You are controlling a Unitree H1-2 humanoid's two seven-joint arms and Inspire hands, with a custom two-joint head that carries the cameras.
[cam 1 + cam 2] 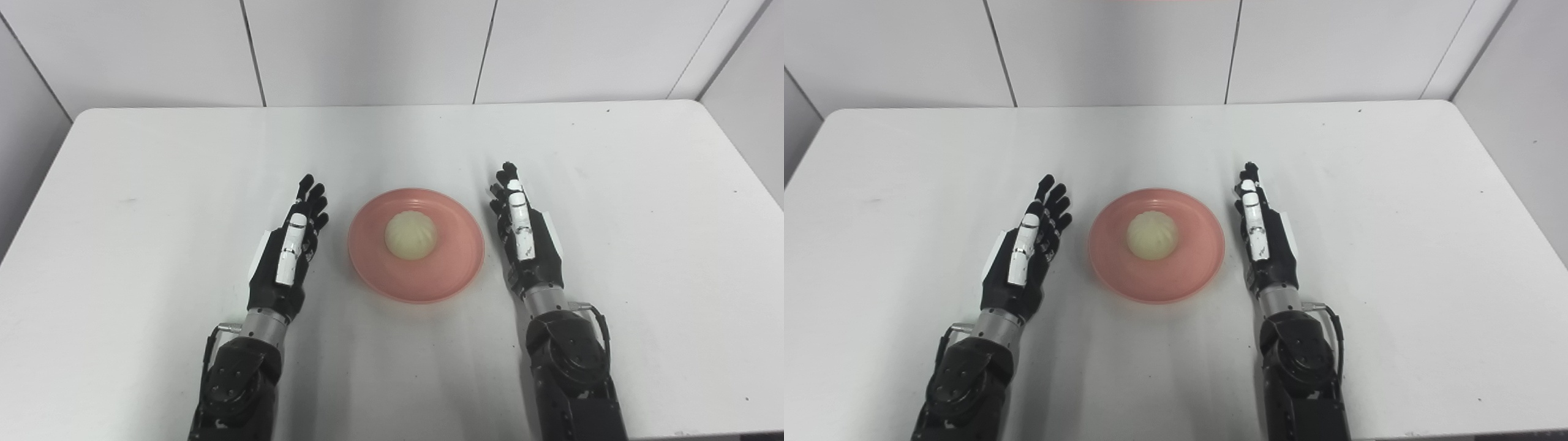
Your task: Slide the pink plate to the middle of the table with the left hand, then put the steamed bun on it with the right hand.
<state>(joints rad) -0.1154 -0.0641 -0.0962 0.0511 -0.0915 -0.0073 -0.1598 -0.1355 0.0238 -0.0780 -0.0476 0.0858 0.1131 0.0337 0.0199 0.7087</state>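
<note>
The round, pale, pleated steamed bun (pixel 411 234) sits on the shallow pink plastic plate (pixel 456 269), between the left hand (pixel 291 251) and right hand (pixel 523 236), both empty with fingers extended. The bun looks soft and light, best cupped gently around its sides.

A bare test room, a lab by the look of it: plain white wall panels (pixel 367 49) with dark seams stand right behind a white table (pixel 153 153).
</note>
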